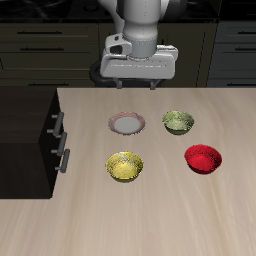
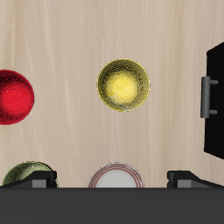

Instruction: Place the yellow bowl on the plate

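Note:
The yellow bowl (image 1: pixel 125 166) (image 2: pixel 123 85) stands upright on the wooden table, nearer the front edge than the plate. The plate (image 1: pixel 127 123) (image 2: pixel 117 178), whitish with a pinkish-brown rim, lies flat just behind the bowl. My gripper (image 1: pixel 136 88) (image 2: pixel 112 178) hangs high above the table's back part, roughly over the plate, well apart from the bowl. Its fingers (image 2: pixel 35 180) stand wide apart with nothing between them.
An olive-green bowl (image 1: pixel 178 122) (image 2: pixel 26 172) sits beside the plate and a red bowl (image 1: pixel 203 159) (image 2: pixel 13 96) sits nearer the front. A dark cabinet with drawer handles (image 1: pixel 28 140) (image 2: pixel 214 96) borders the table's side.

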You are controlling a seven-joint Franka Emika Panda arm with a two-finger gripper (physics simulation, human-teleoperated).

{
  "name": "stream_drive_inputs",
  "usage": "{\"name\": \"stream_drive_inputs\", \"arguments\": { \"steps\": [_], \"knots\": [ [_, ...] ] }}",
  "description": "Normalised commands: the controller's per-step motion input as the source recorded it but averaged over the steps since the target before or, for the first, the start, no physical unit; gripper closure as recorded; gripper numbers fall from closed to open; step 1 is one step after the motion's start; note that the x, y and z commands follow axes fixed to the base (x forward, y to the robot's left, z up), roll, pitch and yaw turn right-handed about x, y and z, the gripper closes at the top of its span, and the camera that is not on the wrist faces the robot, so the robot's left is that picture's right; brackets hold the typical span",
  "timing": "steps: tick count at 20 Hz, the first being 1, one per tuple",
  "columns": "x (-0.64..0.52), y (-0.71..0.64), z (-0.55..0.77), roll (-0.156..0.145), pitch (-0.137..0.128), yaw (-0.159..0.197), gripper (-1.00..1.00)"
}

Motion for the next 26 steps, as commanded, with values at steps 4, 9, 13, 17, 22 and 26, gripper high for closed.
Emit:
{"name": "stream_drive_inputs", "arguments": {
  "steps": [4, 9, 13, 17, 22, 26],
  "knots": [
    [0.13, 0.38, 0.01, 0.06, -0.006, 0.029, -1.0],
    [0.15, 0.15, 0.09, 0.023, 0.01, 0.026, -1.0],
    [0.09, 0.03, 0.09, 0.01, -0.02, 0.008, -1.0],
    [0.1, 0.11, -0.03, 0.021, 0.015, -0.016, -1.0],
    [0.09, 0.12, 0.02, -0.006, -0.005, -0.001, -1.0],
    [0.18, 0.09, -0.04, 0.007, 0.016, -0.003, -1.0]
  ]
}}
